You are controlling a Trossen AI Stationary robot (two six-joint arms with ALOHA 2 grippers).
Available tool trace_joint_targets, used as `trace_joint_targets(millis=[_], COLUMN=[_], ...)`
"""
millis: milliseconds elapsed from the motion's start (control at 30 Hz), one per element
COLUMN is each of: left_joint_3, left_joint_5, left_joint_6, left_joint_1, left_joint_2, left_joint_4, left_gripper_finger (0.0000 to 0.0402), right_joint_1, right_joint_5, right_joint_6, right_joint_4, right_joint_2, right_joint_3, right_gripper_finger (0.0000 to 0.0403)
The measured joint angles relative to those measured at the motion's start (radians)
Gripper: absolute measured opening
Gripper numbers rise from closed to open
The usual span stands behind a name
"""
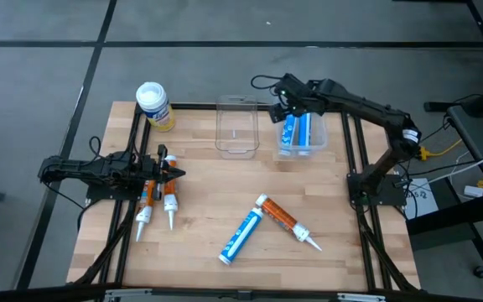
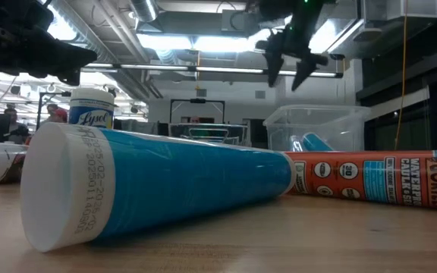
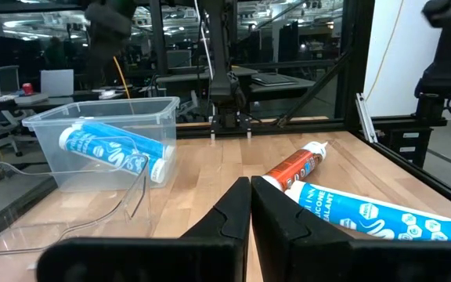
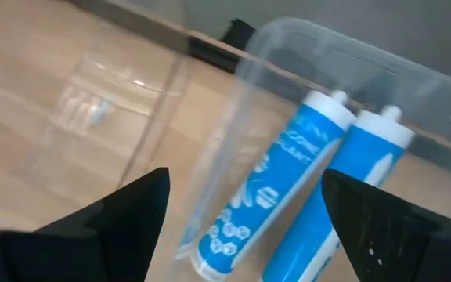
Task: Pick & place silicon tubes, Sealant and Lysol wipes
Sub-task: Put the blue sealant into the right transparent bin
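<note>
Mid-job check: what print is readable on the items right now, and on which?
"Lysol": wipes canister.
"GORILL", cut off at the frame edge: orange tube.
"SILICONE SEALANT", partly hidden: blue tube.
Dotted date code near the same tube's base, low view: partly readable, with "20250114".

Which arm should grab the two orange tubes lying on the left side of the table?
Left. The left gripper hangs right over the orange tubes, while the right gripper is over the far bin.

"Lysol" stands on the wipes canister (image 2: 91, 111), "GORILLA" on the orange tube (image 2: 374, 177), "SILICONE SEALANT" on the blue tube (image 3: 366, 215)
</note>
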Motion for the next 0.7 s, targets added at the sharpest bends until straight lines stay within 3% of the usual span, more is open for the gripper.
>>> trace_joint_targets(millis=[400, 700], left_joint_3=[0.0, 0.0], left_joint_5=[0.0, 0.0], left_joint_6=[0.0, 0.0], left_joint_1=[0.0, 0.0], left_joint_2=[0.0, 0.0], left_joint_4=[0.0, 0.0], left_gripper_finger=[0.0012, 0.0009], right_joint_1=[0.22, 0.319], right_joint_5=[0.008, -0.01], right_joint_6=[-0.263, -0.359], right_joint_4=[0.202, 0.232], right_joint_2=[-0.005, -0.005], right_joint_3=[0.031, 0.031], right_gripper_finger=[0.0335, 0.0335])
